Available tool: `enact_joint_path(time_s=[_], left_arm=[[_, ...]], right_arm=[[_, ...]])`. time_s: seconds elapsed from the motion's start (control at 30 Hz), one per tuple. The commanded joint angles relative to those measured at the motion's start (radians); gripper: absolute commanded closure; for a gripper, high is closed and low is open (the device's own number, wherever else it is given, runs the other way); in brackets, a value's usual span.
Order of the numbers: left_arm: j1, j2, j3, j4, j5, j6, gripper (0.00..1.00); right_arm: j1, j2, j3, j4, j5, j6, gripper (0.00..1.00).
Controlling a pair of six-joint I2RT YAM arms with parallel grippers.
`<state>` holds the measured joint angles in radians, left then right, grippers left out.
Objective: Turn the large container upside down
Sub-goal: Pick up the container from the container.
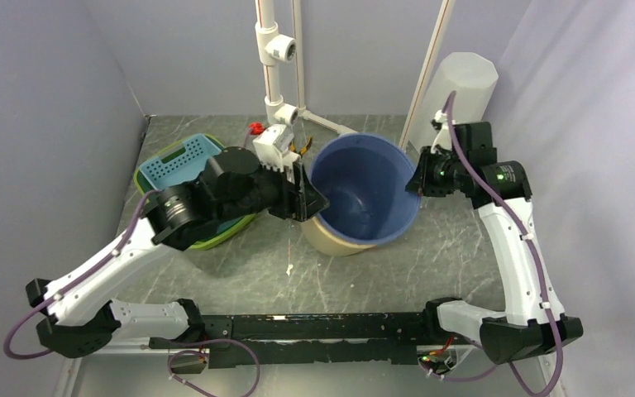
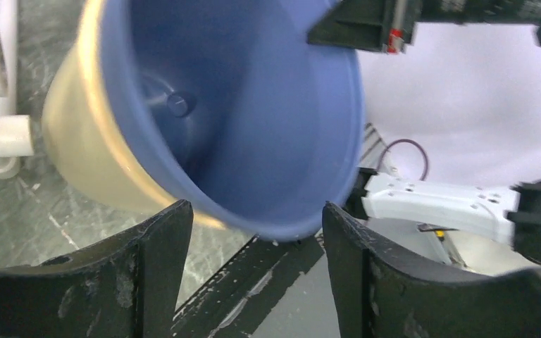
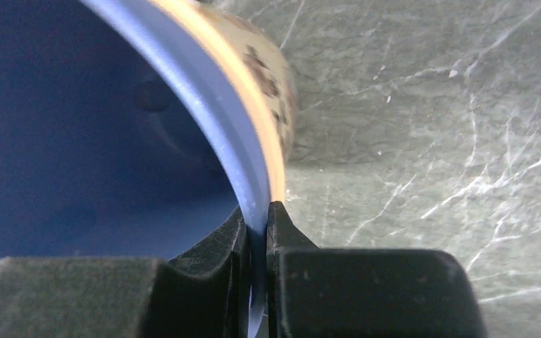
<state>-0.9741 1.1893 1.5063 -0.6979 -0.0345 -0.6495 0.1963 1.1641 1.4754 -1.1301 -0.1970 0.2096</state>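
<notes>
The large container (image 1: 364,194) is a round tub, blue inside and tan outside. It is tilted at the table's middle, its mouth facing up and toward the near side. My right gripper (image 1: 414,184) is shut on its right rim; in the right wrist view (image 3: 257,215) the two fingers pinch the blue rim (image 3: 250,190). My left gripper (image 1: 312,198) is open at the tub's left rim. In the left wrist view (image 2: 257,225) the blue rim (image 2: 282,225) hangs between the spread fingers without touching them.
A teal basket (image 1: 178,161) in a green bowl (image 1: 215,236) lies at the left under my left arm. White pipes (image 1: 277,74) stand at the back. A white cylinder (image 1: 463,91) stands at back right. Grey walls close in both sides.
</notes>
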Motion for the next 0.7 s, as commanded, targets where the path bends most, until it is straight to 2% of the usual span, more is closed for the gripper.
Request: enact_joint_path(time_s=[0.0, 0.13, 0.27, 0.4, 0.67], left_arm=[[-0.025, -0.106, -0.023, 0.086, 0.037, 0.010, 0.27], [-0.025, -0.151, -0.087, 0.086, -0.010, 0.013, 0.26], [-0.025, -0.176, -0.155, 0.096, -0.033, 0.002, 0.27], [-0.025, -0.188, -0.200, 0.126, -0.024, 0.005, 0.28], [-0.025, -0.167, -0.208, 0.124, 0.008, 0.011, 0.28]], right_arm=[[-0.073, -0.027, 0.131, 0.061, -0.042, 0.125, 1.00], [-0.101, -0.033, 0.130, 0.066, -0.148, 0.122, 1.00], [-0.105, -0.030, 0.172, 0.024, -0.109, 0.123, 1.00], [-0.139, -0.065, 0.173, 0.078, -0.181, 0.161, 1.00], [-0.143, -0.062, 0.150, 0.092, -0.009, 0.224, 1.00]])
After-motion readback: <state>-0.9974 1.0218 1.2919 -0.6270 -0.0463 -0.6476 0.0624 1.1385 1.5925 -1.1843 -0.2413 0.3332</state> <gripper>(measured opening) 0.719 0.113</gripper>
